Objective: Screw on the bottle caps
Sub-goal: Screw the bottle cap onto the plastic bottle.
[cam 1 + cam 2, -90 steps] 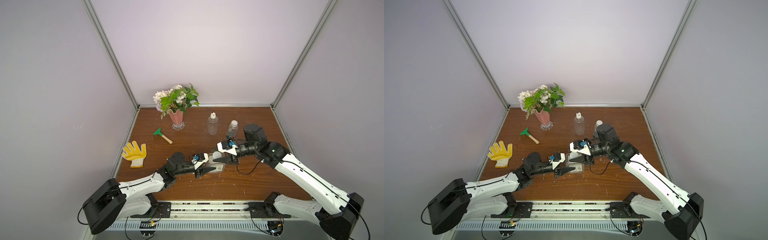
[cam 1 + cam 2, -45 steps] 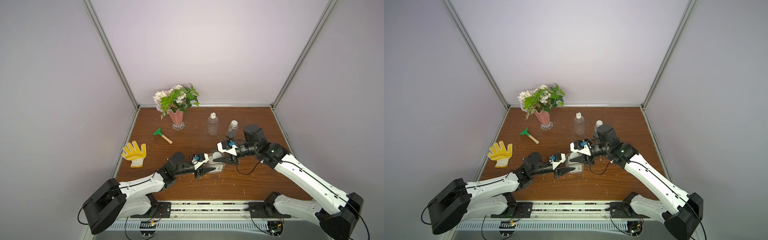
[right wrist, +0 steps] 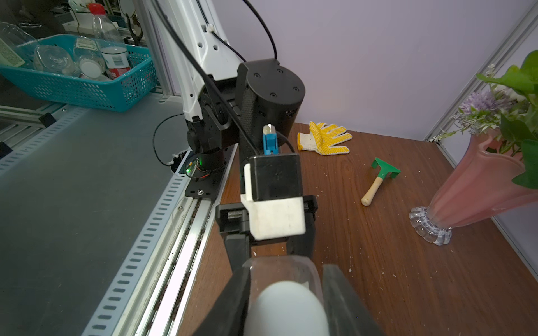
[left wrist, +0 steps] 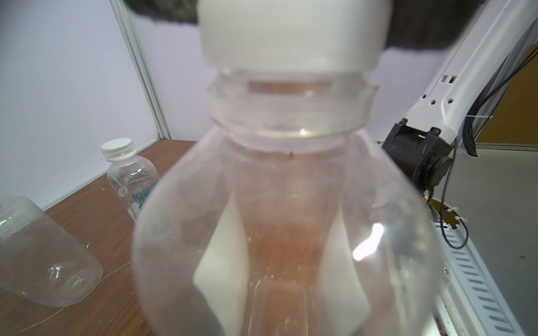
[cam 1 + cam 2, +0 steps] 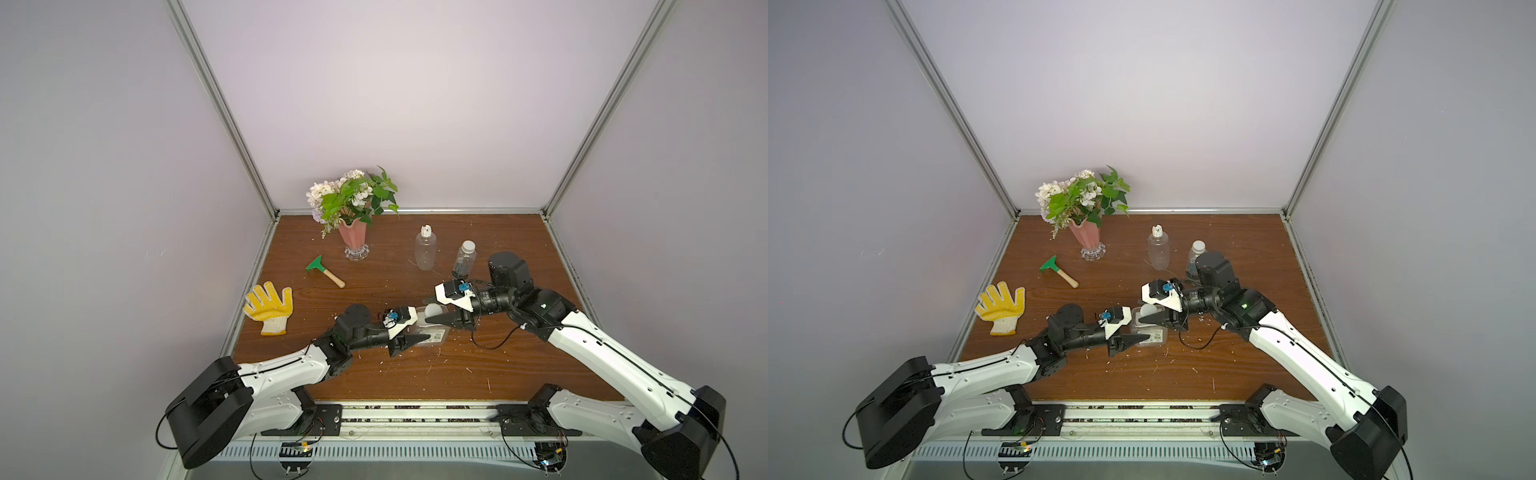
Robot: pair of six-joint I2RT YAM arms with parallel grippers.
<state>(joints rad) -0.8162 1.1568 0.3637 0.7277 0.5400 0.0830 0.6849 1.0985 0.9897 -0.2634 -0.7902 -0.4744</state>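
Observation:
A square clear bottle point(image 5: 432, 333) with a white label is held up over the table's middle in both top views. My left gripper point(image 5: 415, 338) is shut on its body from the left. On its neck sits a white round cap point(image 5: 432, 309), and my right gripper point(image 5: 434, 318) is shut on that cap from the right. The right wrist view shows the cap point(image 3: 286, 308) between the dark fingers point(image 3: 230, 299). Seen from the left wrist, the bottle point(image 4: 285, 221) fills the view with the cap point(image 4: 291, 35) on top. Behind stand a rounded bottle point(image 5: 425, 253) with a nozzle cap point(image 5: 424, 230) and a slim bottle point(image 5: 464, 262) with a flat cap point(image 5: 468, 246).
A pink vase point(image 5: 353, 237) of flowers stands at the back left. A green scraper with a wooden handle point(image 5: 324, 270) and a yellow glove point(image 5: 270, 307) lie to the left. A teal basket point(image 3: 78, 84) of bottles sits off the table beyond the front rail.
The right jaws have narrowed a little round the cap. Both arms and the square bottle keep their places.

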